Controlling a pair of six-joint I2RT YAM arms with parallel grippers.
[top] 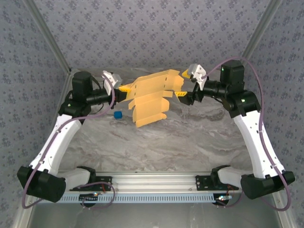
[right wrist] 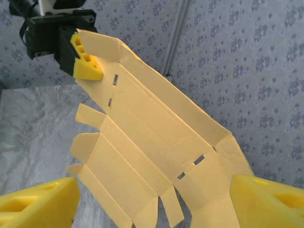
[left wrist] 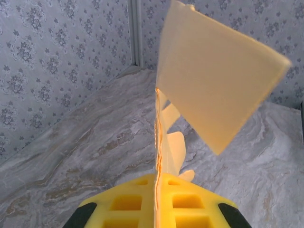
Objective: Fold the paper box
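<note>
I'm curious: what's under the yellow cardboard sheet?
Grey marbled table shows around the flat yellow-orange cardboard paper box; a tiny blue object lies just left of it. From above, the spot directly beneath is covered.

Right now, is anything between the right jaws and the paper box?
Nothing visible. The paper box hangs directly ahead of the right gripper, its jaws open, and the left gripper holds the far end.

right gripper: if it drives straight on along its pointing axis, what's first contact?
The paper box, most likely: the sheet hangs straight ahead of the open right gripper, its near edge about level with the fingertips. Further on, the left gripper clamps the far corner. Exact depth is unclear.
</note>
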